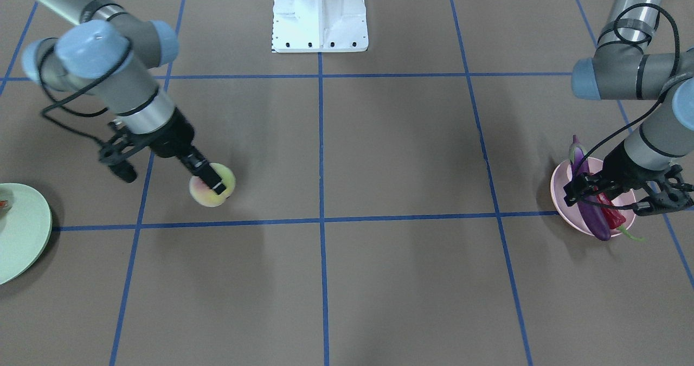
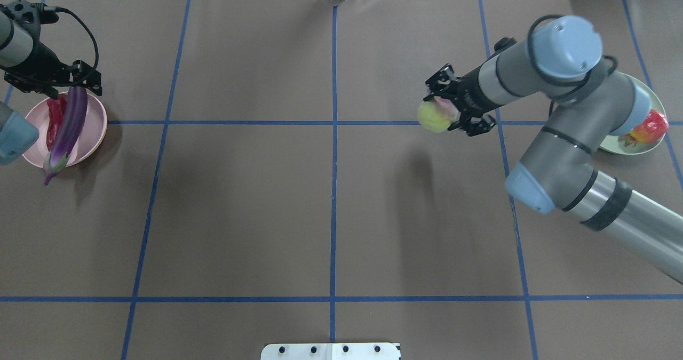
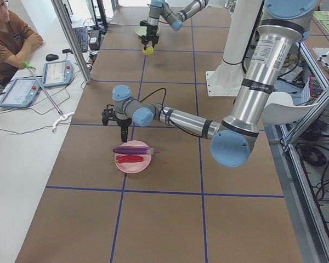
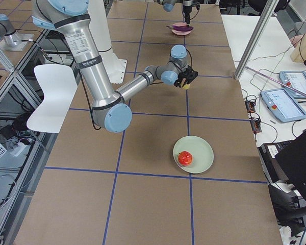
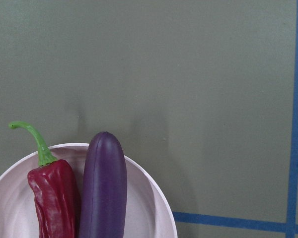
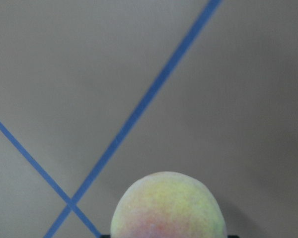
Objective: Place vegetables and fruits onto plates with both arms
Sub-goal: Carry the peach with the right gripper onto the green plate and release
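My right gripper (image 1: 213, 184) is shut on the yellow-green peach (image 1: 205, 193) and holds it above the table, left of the mint green plate (image 2: 660, 104). The peach fills the bottom of the right wrist view (image 6: 166, 208). The red-orange fruit (image 2: 648, 128) lies on that plate. The purple eggplant (image 2: 72, 122) and the red chili (image 2: 53, 117) lie side by side on the pink plate (image 2: 98, 120). My left gripper (image 2: 85, 85) hovers open and empty above the plate's far edge. The left wrist view shows the eggplant (image 5: 104, 188) and chili (image 5: 52, 198).
The white base block (image 1: 320, 13) stands at the robot's side of the brown table, which is marked with blue tape lines. An operator (image 3: 11, 38) sits beyond the far edge with tablets (image 3: 57, 72) on a white bench.
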Controlling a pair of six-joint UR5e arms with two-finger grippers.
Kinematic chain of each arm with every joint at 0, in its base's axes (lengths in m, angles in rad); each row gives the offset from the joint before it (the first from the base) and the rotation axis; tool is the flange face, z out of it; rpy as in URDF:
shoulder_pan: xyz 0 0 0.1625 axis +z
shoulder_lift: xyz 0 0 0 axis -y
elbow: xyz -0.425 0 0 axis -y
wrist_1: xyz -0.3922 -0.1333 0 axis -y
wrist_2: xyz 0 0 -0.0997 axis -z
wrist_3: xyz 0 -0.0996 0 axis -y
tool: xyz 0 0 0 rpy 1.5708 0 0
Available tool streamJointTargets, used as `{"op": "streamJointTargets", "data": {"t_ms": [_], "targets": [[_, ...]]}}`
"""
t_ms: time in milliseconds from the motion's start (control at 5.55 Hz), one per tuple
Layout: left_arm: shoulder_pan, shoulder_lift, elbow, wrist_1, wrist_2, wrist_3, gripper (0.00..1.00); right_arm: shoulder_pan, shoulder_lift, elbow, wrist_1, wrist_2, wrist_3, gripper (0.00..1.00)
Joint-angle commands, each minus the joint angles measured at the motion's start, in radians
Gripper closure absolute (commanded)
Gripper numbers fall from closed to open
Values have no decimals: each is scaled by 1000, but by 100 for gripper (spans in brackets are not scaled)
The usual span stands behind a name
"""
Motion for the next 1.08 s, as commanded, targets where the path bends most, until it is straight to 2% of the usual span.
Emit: {"op": "streamJointTargets", "data": {"t_ms": [0, 361, 541, 721, 902], "targets": [[1, 0, -3, 0, 0, 0, 0, 253, -51, -156, -15, 176, -446, 100], [2, 0, -8, 0, 1, 0, 0, 306, -83, -295, -12, 166, -729, 100], [2, 0, -15, 0, 1, -2, 0, 306, -83, -400, 2, 155, -806, 73], [2, 0, -18, 1, 3, -2, 0, 306, -89, -404, 0, 155, -855, 1], [2, 0, -22, 1, 3, -2, 0, 311, -103, -404, 2, 155, -879, 0]]}}
